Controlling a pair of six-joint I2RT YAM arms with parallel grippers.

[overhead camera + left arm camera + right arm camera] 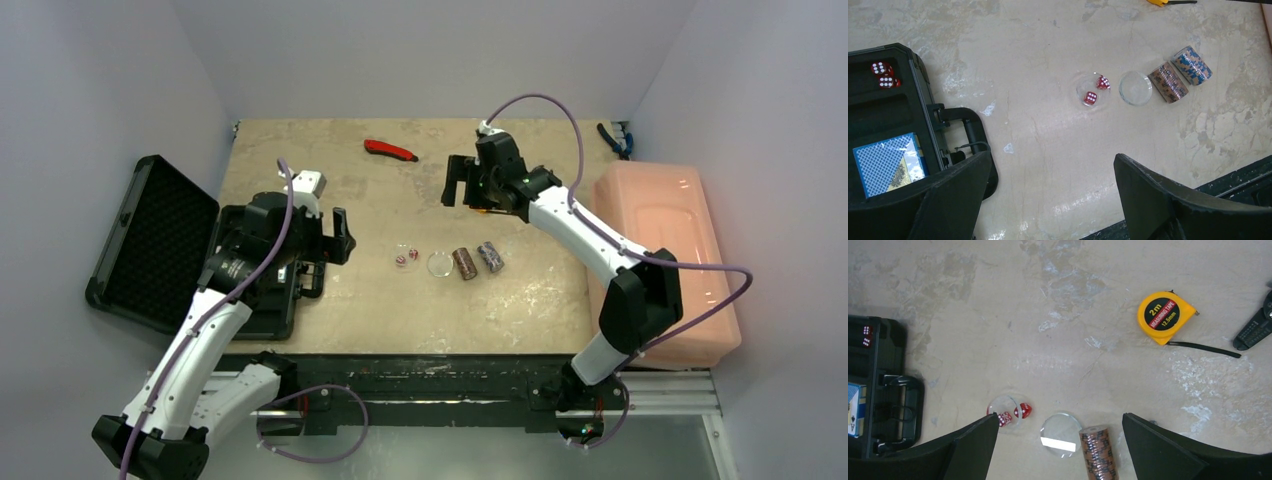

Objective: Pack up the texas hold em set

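Observation:
The black case lies open at the table's left, and its base holds a blue card deck and two red dice. Two striped chip rolls, one brown and one blue, lie side by side mid-table. Left of them are an empty clear disc and a clear disc with two red dice. My left gripper is open and empty beside the case handle. My right gripper is open and empty, above and behind the discs. The brown roll shows between its fingers.
A red-handled tool lies at the back of the table. A yellow tape measure and dark pliers lie at the back right. A pink bin stands off the table's right edge.

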